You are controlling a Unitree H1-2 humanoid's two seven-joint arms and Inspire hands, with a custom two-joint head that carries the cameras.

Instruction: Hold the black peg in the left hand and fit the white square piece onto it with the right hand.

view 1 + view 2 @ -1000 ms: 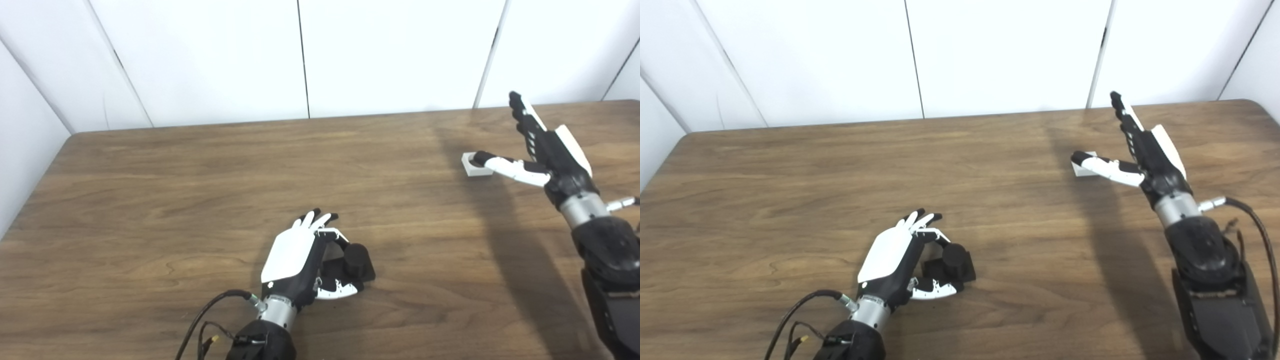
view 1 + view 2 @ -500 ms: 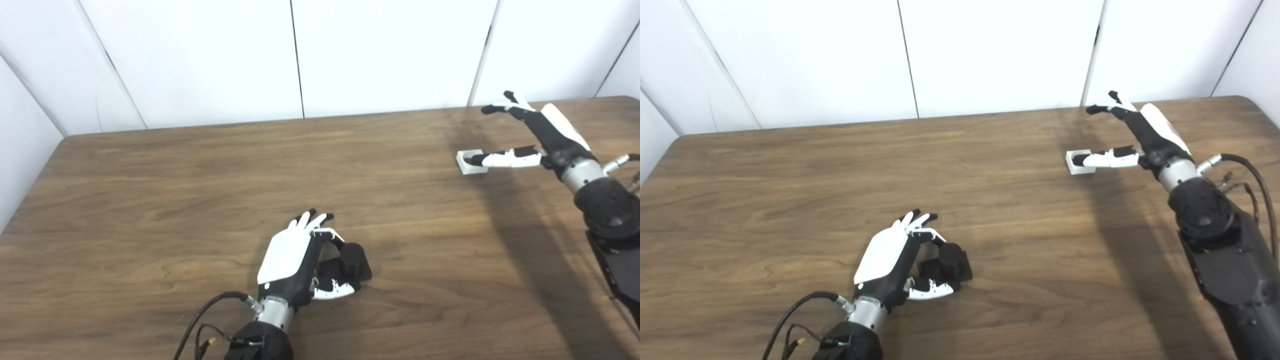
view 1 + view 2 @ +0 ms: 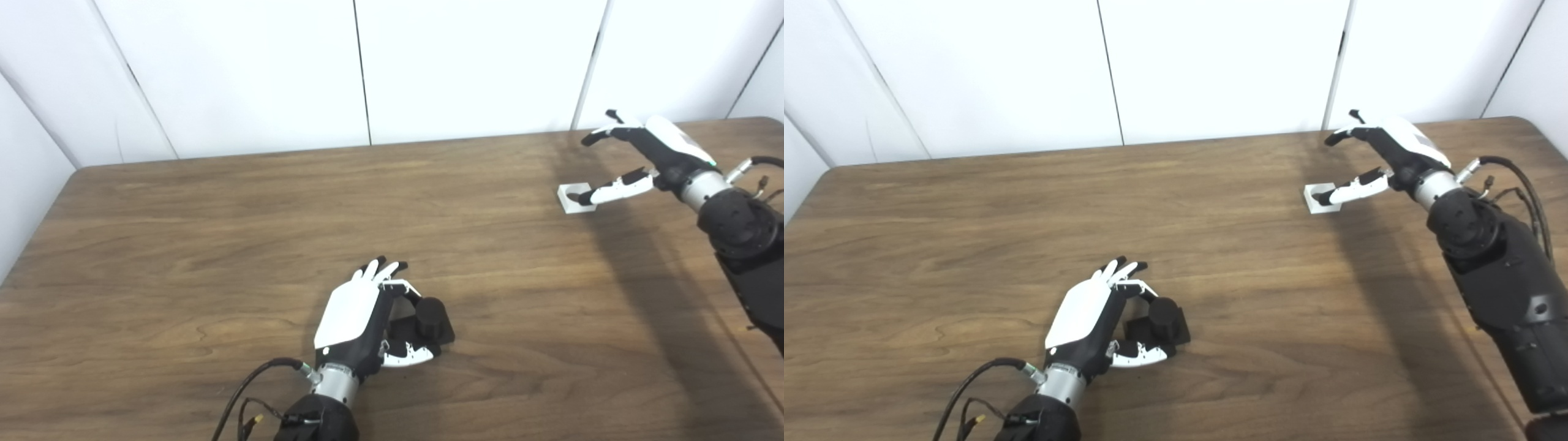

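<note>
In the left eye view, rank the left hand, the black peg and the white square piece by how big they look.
1. left hand
2. black peg
3. white square piece

The white square piece lies farther from the camera, so its true size against the black peg is unsure.

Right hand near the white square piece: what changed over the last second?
The right hand rolled from fingers pointing up to palm-down, fingers arched over the white square piece, thumb by it; not gripped yet. The left hand stayed around the black peg on the table.
</note>
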